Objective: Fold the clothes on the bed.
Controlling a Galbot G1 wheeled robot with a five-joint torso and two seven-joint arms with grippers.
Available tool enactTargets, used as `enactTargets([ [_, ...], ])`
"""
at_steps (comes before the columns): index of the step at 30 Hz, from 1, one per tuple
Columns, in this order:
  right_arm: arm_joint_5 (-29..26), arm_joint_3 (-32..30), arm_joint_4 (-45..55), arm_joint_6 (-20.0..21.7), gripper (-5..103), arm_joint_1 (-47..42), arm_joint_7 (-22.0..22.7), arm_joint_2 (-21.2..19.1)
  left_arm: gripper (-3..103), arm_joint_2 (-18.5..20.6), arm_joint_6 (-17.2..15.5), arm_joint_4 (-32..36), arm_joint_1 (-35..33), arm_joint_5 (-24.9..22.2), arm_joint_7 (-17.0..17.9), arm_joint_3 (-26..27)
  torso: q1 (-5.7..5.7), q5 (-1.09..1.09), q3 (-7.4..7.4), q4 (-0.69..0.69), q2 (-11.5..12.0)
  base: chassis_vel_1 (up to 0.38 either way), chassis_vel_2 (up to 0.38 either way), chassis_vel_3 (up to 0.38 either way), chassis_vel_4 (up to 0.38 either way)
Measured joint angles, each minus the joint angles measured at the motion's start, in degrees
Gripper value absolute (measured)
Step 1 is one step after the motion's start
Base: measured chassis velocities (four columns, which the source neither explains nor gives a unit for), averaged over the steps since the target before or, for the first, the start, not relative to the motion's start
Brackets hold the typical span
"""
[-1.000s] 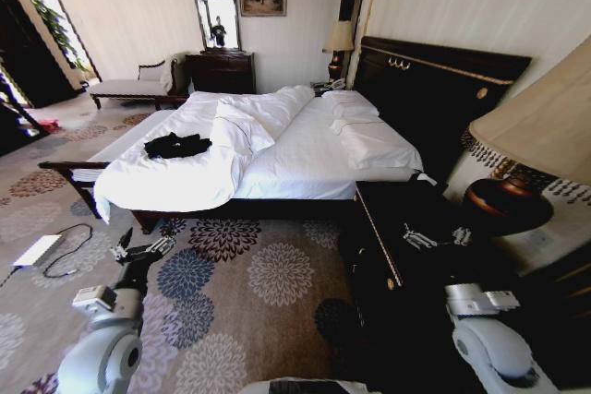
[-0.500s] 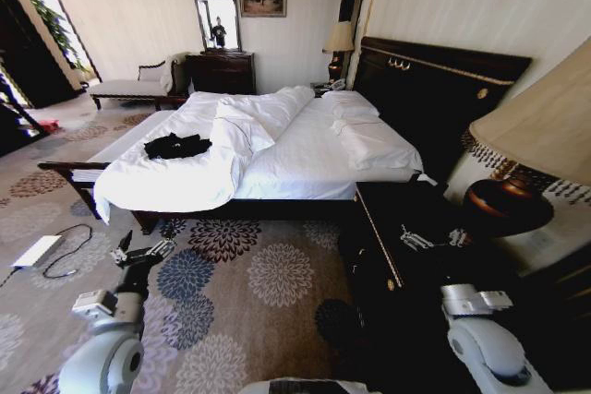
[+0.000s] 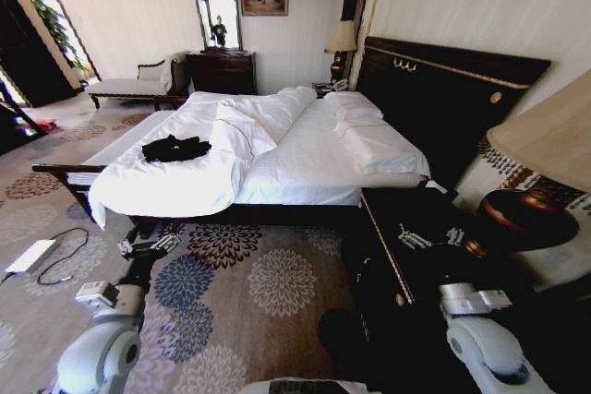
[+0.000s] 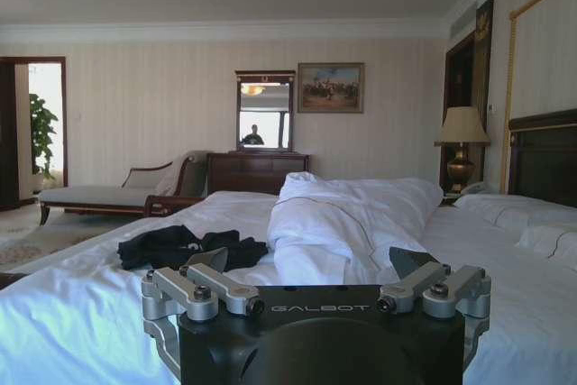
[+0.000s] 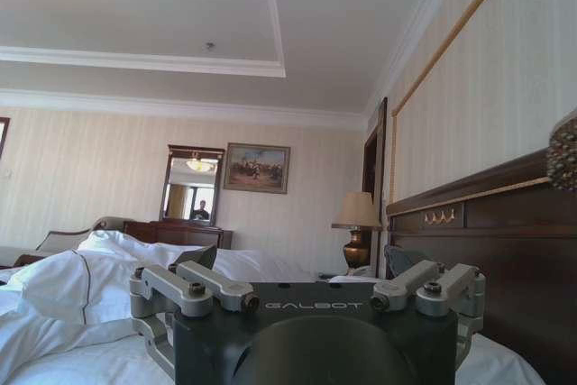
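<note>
While a dark wooden nightstand stands beside the white-sheeted bed, the crumpled black T-shirt lies on its duvet; left gripper and right gripper both spread, empty.

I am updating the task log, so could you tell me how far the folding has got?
Nothing looks done: the black T-shirt lies crumpled and unfolded on the bed. In hand, nothing: the left gripper and right gripper hang open and empty, short of the bed. Reaching the shirt and all the folding remain.
</note>
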State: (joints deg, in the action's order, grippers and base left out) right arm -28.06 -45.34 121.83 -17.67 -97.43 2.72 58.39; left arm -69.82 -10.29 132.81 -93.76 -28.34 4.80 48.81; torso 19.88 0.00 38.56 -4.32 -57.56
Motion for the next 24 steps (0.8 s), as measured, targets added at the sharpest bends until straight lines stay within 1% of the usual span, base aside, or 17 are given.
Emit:
enactTargets([
  [3, 0.0, 0.0, 0.3, 0.8, 100, -0.6, -0.3, -1.2, 100, 1.3, 0.0, -0.3, 0.4, 0.0, -0.4, -0.4, -0.01, 0.0, 0.0, 0.0, 0.0, -0.085, 0.096, 0.094, -0.094],
  [8, -0.1, -0.3, 0.9, 2.1, 100, -1.6, -1.1, -2.0, 100, 1.6, 0.0, -0.6, 0.7, 0.1, -0.5, -0.6, -0.01, 0.0, -0.01, 0.01, 0.0, -0.092, 0.086, 0.093, -0.085],
  [14, 0.0, -0.4, 1.8, 3.8, 100, -2.1, -0.3, -2.0, 100, 1.7, 0.0, -0.8, 1.1, 0.2, -0.5, -0.9, -0.02, 0.0, 0.0, 0.01, 0.0, -0.119, 0.12, 0.113, -0.11],
  [18, 0.0, -0.6, 1.8, 3.9, 100, -2.2, -0.1, -2.0, 100, 1.7, 0.0, -1.1, 1.3, 0.2, -0.5, -1.0, -0.01, 0.0, 0.0, 0.02, 0.0, -0.125, 0.153, 0.131, -0.131],
  [24, 0.2, -0.6, 1.1, 3.6, 100, -1.7, 0.0, -1.5, 100, 1.5, 0.0, -1.0, 1.2, 0.3, -0.5, -1.0, -0.01, 0.0, 0.0, -0.01, 0.0, -0.132, 0.128, 0.13, -0.124],
])
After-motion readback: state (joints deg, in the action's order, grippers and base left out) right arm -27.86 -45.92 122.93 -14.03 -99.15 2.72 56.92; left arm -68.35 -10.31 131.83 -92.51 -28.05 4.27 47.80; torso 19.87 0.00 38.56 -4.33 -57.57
